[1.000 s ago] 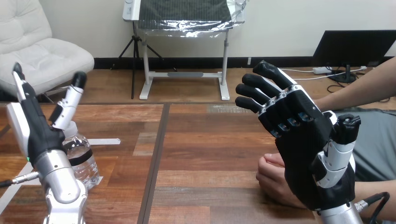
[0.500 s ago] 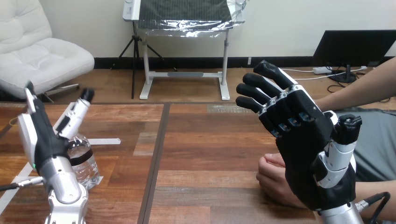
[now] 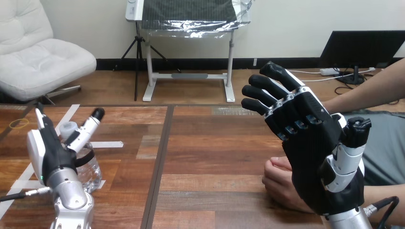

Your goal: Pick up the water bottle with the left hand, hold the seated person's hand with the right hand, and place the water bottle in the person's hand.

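— What are the left fingers (image 3: 90, 125) doing?

— They are straight and spread wide, with nothing clasped between them. They stand up on either side of the water bottle's white cap (image 3: 68, 128). The left hand (image 3: 50, 152) is low at the near left of the table (image 3: 215, 157), and the water bottle (image 3: 90, 168) stands upright just behind its palm. I cannot tell if the palm touches it.

— And the right hand?

— Its fingers are partly bent and a little apart. The right hand (image 3: 313, 157) is raised with its palm turned inward. The person's hand (image 3: 279, 183) rests on the table as a loose fist, low beside it and partly hidden behind it. Nothing is curled round that fist, and I cannot tell whether the two touch.

— So which step is this?

— I'd say the first one, the pickup. The bottle is on the table and ungrasped, and the person's hand is not yet held.

— What does the next move call for?

— Probably the left hand settling so the bottle's body sits between thumb and fingers, then closing firmly below the cap. A thin, clear bottle may squash or tip, so the squeeze should be square.
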